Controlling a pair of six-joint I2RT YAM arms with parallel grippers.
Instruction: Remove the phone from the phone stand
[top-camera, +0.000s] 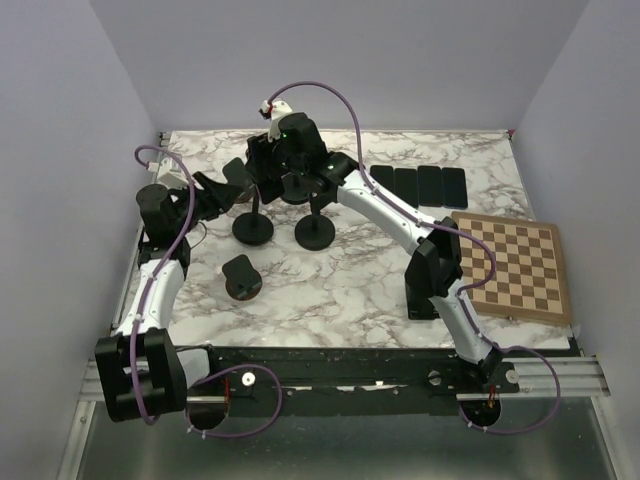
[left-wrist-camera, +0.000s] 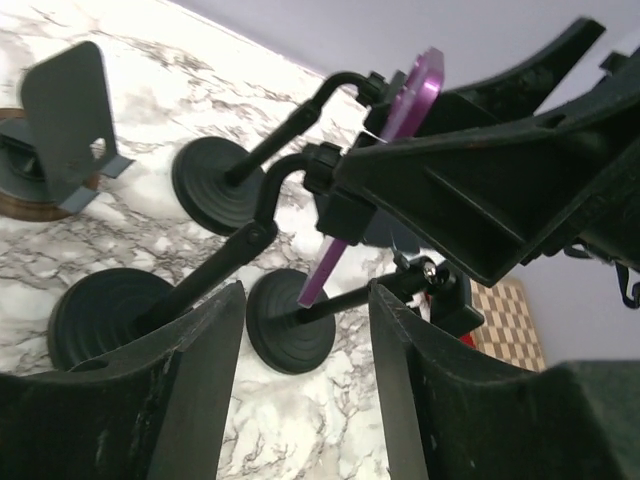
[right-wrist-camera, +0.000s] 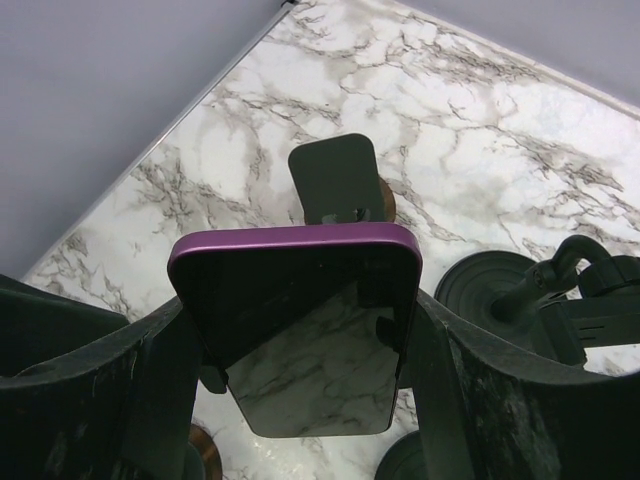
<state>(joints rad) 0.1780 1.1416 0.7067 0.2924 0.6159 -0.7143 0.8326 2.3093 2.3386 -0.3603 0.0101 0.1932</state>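
1. The phone (right-wrist-camera: 295, 330), purple-rimmed with a dark glass face, stands upright above the marble table (top-camera: 350, 290). It sits toward the table's 12 o'clock edge in the top view, gripped across its width by the right gripper (right-wrist-camera: 305, 318).
2. The phone stand (left-wrist-camera: 268, 205) rises on a jointed arm from a round base (left-wrist-camera: 100, 315) to a head just beside the phone's edge. The gripper body hides the cradle, so I cannot tell whether the phone is clear of it.
3. Risk: if a cradle lip is catching the phone, a straight pull would likely drag the stand along and tip it. Two neighbouring stand bases, at its 1 o'clock (left-wrist-camera: 215, 180) and 3 o'clock (left-wrist-camera: 290, 320), are close enough to be knocked.
4. Risk: the hold is on smooth, narrow side edges. A twist during lifting could let the phone pivot or slip down onto the marble.
5. The right gripper's fingers (right-wrist-camera: 150, 390) press against both long sides of the phone, parted only to its width.
6. The left gripper (left-wrist-camera: 307, 295) hovers at the right gripper's 9 o'clock with its fingers spread wide and nothing held. The stand's arm shows through the gap, and I see no contact.
7. Farther out from the right gripper in the top view:
   - a small stand on a wooden disc (top-camera: 241, 277) at 7 o'clock
   - a row of dark phones (top-camera: 415, 185) at 3 o'clock
   - a chessboard (top-camera: 515, 265) at 4 o'clock
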